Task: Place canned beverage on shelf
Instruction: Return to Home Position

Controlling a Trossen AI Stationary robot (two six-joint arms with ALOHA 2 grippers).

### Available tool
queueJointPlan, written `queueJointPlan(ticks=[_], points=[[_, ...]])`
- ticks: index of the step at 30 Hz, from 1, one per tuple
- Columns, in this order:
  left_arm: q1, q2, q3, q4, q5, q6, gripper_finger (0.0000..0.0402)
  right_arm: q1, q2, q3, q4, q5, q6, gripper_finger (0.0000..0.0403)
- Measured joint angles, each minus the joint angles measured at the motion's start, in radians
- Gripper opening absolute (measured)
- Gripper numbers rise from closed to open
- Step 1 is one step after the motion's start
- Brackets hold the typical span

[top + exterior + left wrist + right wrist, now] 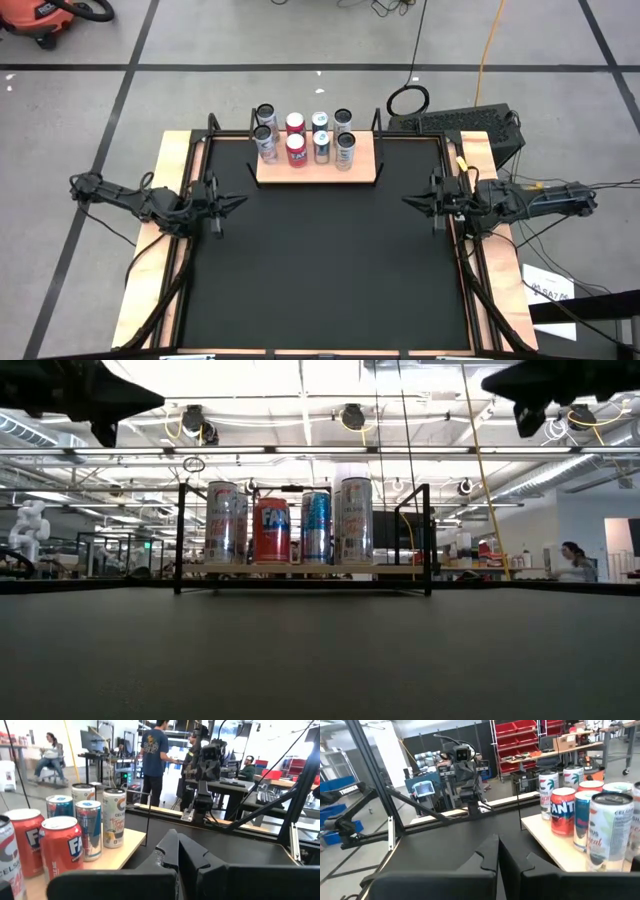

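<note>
Left gripper [177, 851], right gripper [498, 851]: both closed, empty, mid-left and mid-right in the high view.
Shelf [365, 170], upper centre, carries eight cans [297, 150]; homing should stay wide of it.

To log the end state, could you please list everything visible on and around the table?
Light wooden shelf board with black metal posts: one, far middle of the mat.
Red soda cans: two, shelf's second column from left.
Blue-and-silver soda cans: two, third column.
White soda cans: four, both outer columns.
Large black mat: one, covering the table.
Orange vacuum: one, floor, far left.
People: several, room beyond.
Left gripper: dark, left mat edge, fingers shut.
Right gripper: dark, right mat edge, fingers shut.
</note>
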Motion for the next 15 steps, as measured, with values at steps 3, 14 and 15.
queueJointPlan(ticks=[3,14,15], points=[[0.0,-0.039,-0.022,0.003,0.0,0.023,0.0,0.0,-0.036,-0.064,0.057,-0.024,0.001,0.0],[0.0,-0.216,-0.11,-0.04,0.0,0.015,0.0,0.0,-0.18,-0.232,0.15,-0.081,-0.022,0.0],[0.0,-0.228,-0.12,-0.04,0.0,0.014,0.0,0.0,-0.184,-0.245,0.16,-0.081,-0.021,0.0]])
